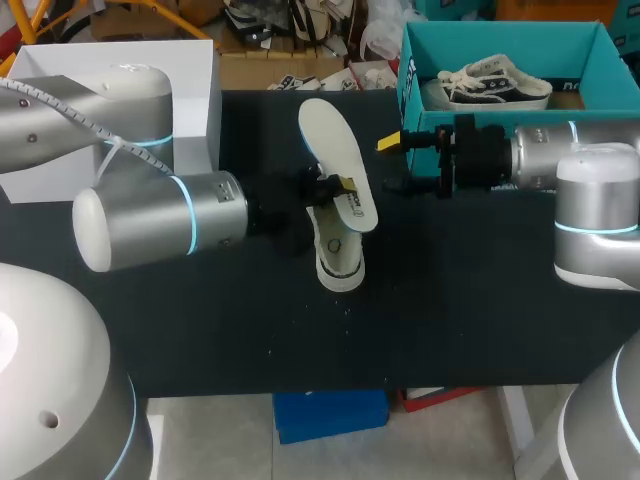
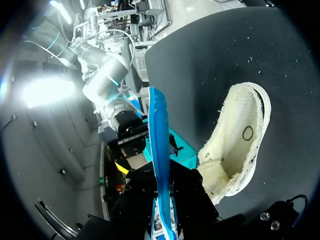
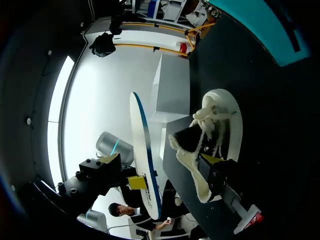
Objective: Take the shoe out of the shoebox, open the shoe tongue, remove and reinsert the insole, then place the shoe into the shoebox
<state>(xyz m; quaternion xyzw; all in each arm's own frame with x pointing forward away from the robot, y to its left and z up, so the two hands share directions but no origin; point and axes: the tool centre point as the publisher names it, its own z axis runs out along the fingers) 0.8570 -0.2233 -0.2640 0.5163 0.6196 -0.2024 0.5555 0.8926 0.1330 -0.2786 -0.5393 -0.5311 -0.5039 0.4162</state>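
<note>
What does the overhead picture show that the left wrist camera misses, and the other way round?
Only the head view shows the other shoe lying inside the teal shoebox, and the insole's broad white face. Only the left wrist view shows the insole edge-on, a thin blue strip clamped in the left gripper. Both show the white shoe on the dark table, and the right gripper, open, close by.

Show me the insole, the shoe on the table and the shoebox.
insole (image 1: 335, 148): head view, white top face.
shoe on the table (image 1: 340, 265): head view, rounded end.
shoebox (image 1: 525, 42): head view, teal back wall.
</note>
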